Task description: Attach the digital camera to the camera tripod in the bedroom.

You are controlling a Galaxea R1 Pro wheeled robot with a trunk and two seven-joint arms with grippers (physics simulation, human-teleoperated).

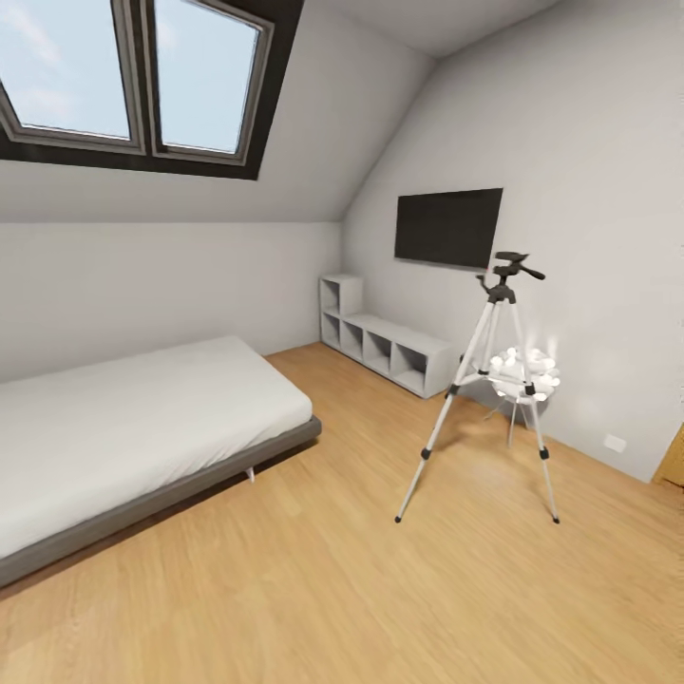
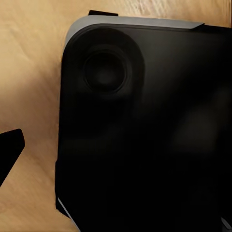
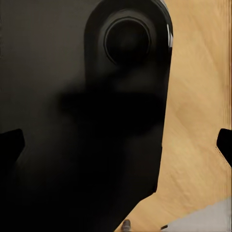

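Note:
The camera tripod (image 1: 491,380) stands on the wood floor at the right of the bedroom, its three silver-white legs spread. Its black head (image 1: 506,269) carries a pan handle pointing right, and nothing is mounted on it. The digital camera is out of view. In the right wrist view, my right gripper (image 3: 117,142) is open, with a dark fingertip (image 3: 10,145) at each side edge and a black part of the robot's body behind. In the left wrist view, my left gripper (image 2: 116,150) has one fingertip (image 2: 9,152) far out at the edge, over the floor and another black body part.
A low grey platform bed (image 1: 190,489) with a white mattress takes up the left. A grey cube shelf (image 1: 385,347) and a wall screen (image 1: 448,228) line the far wall. A small table with white objects (image 1: 522,372) stands just behind the tripod. Open wood floor lies ahead.

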